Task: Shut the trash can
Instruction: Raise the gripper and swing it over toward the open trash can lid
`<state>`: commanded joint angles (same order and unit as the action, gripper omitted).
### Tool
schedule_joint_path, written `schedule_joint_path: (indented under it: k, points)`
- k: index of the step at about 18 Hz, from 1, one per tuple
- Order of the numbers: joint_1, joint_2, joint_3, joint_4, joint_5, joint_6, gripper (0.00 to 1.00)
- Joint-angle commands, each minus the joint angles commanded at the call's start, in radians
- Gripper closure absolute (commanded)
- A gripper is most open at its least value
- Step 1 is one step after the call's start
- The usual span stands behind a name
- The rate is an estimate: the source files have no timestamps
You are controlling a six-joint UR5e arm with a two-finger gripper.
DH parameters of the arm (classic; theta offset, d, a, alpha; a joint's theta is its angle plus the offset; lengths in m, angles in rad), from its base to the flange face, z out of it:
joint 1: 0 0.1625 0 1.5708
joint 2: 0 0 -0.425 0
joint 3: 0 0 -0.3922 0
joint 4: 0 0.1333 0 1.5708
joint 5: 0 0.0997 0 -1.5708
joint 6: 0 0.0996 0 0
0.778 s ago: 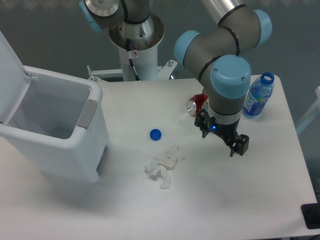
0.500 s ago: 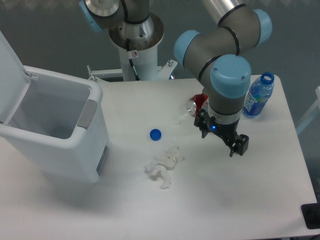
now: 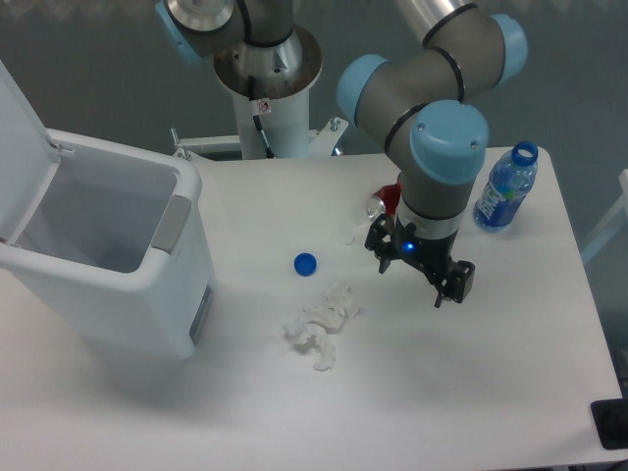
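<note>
The trash can (image 3: 118, 250) is a large white bin at the table's left, with a grey latch (image 3: 173, 224) on its front rim. Its white lid (image 3: 22, 147) stands raised at the far left, and the inside is open to view. My gripper (image 3: 420, 265) hangs over the table well to the right of the bin. Its dark fingers (image 3: 451, 282) are spread apart with nothing between them.
A blue cap (image 3: 305, 263) and a crumpled white wrapper (image 3: 322, 324) lie between bin and gripper. A red can (image 3: 385, 202) lies partly behind the arm. A blue bottle (image 3: 500, 191) stands at the back right. The robot base (image 3: 265, 74) rises at the table's back edge.
The arm has shifted a little to the left, toward the table's middle, with the gripper staying open. The bin and the loose items have not moved.
</note>
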<state>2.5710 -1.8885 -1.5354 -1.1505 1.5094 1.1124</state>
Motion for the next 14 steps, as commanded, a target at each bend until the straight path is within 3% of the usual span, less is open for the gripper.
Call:
schedule_joint_path:
  k: [7, 9, 10, 14]
  points:
    - [-0.049, 0.098, -0.020, 0.000, -0.003, -0.124, 0.01]
    - [-0.058, 0.146, -0.038, -0.002, -0.041, -0.135, 0.17]
    - [-0.058, 0.181, -0.054, -0.003, -0.073, -0.152, 0.40]
    - [-0.063, 0.313, -0.110, -0.008, -0.150, -0.232, 0.75]
